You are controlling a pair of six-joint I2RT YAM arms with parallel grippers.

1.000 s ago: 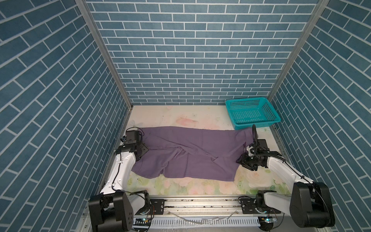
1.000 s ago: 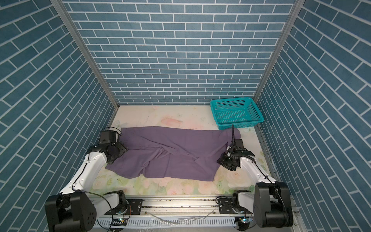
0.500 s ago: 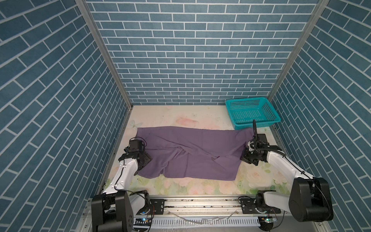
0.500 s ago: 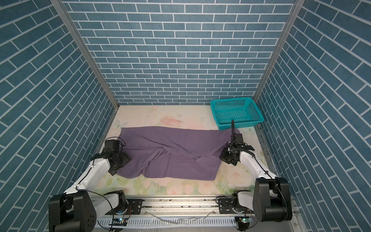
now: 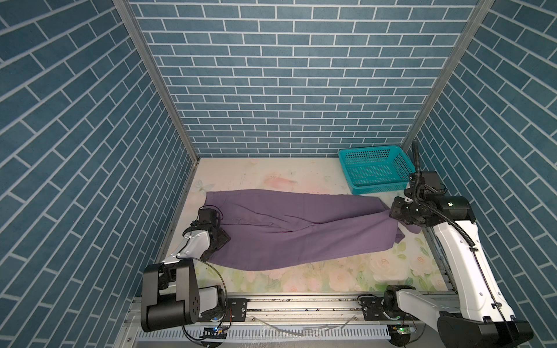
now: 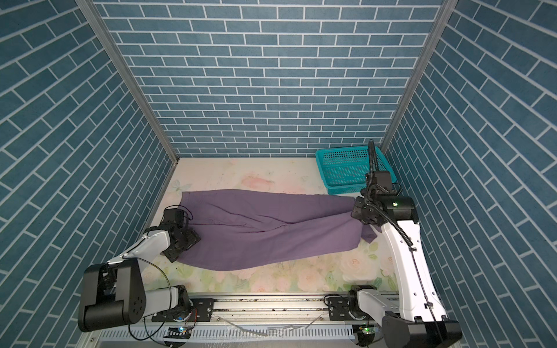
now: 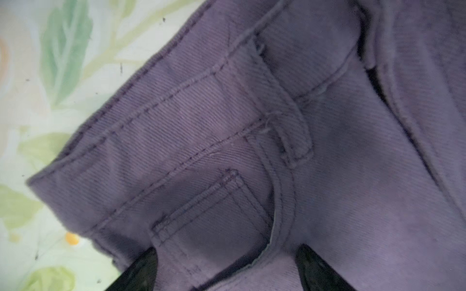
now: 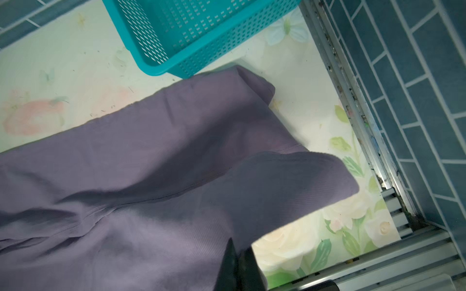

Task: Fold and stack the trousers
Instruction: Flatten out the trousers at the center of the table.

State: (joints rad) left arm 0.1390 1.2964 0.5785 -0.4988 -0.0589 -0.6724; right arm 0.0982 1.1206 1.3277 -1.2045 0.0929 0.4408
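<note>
**Desk:** Where were the trousers when you stopped to look?

**Operator:** The trousers (image 5: pixel 301 229) lay lengthwise across the middle of the floral mat (image 5: pixel 301 280), with the waistband at the left and the leg ends at the right. The far leg's end sat just beside the near wall of the teal basket (image 5: pixel 376 188).

**Desk:** And your grippers?

**Operator:** My right gripper (image 8: pixel 238 260) was pressed together on the hem of the near leg at the right end. That corner stood lifted off the mat, with a flap drooping under it. My left gripper (image 7: pixel 228 269) was spread wide, low over the near-left corner of the waist. In the left wrist view its fingers (image 7: pixel 141 272) stood either side of the small pocket, just short of the belt loop. Cloth lay between them but wasn't pinched. I couldn't tell whether the tips were touching it.

**Desk:** How did you expect the cloth to handle?

**Operator:** Light and limp, I judged. It was a twill with some body along the stitched waistband, but the legs sagged wherever nothing held them up. I didn't think it was slippery or fragile. The doubled seams at the waistband and hem looked the surest places to take hold, since a pinch in mid-leg would probably lift only one layer.
</note>
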